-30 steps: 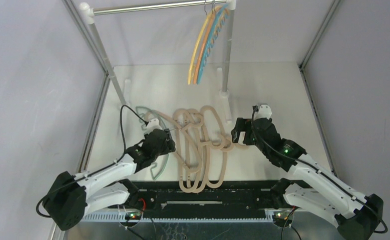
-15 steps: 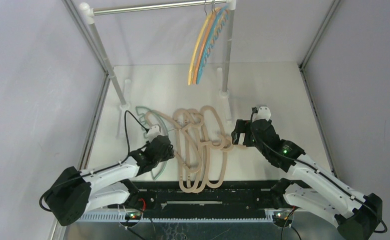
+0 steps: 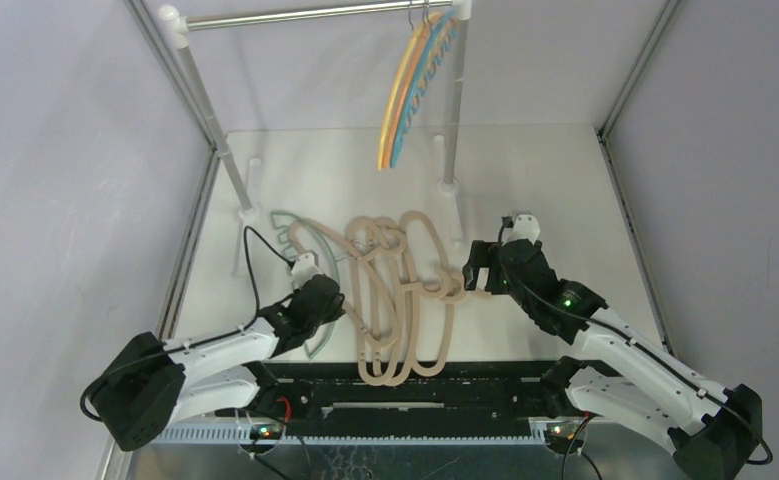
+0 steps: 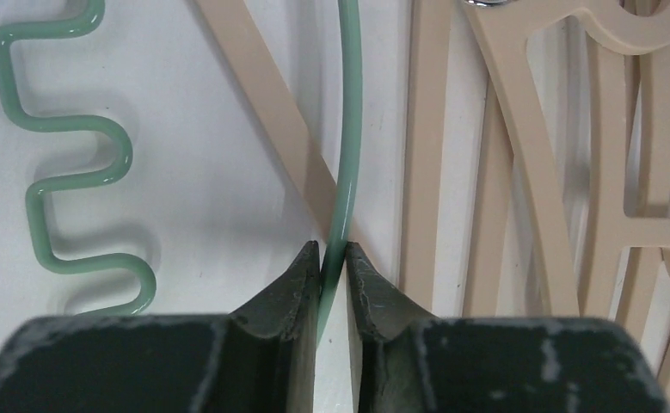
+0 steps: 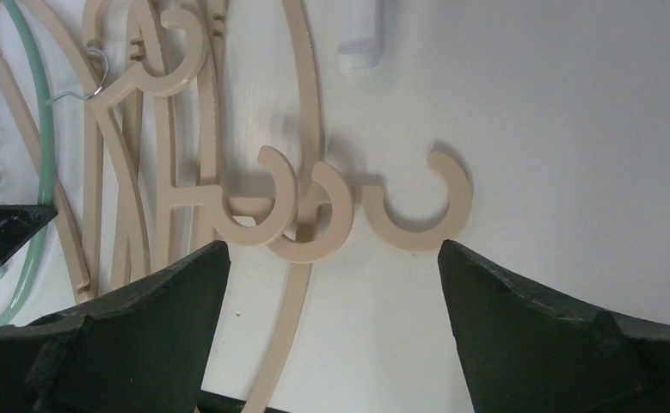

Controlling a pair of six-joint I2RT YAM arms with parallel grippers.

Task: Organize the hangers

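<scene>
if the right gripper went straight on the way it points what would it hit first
The right gripper would most likely meet the beige hooks, which sit between its open jaws in the wrist view; depth is unclear.

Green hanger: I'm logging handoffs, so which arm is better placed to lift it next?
Left: the left gripper is shut on the green hanger; the right gripper is open over the beige hooks, holding nothing.

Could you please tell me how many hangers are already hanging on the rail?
3. A yellow hanger, an orange hanger and a blue hanger hang bunched together at the right end of the rail. They overlap, so another could be hidden among them.
</scene>
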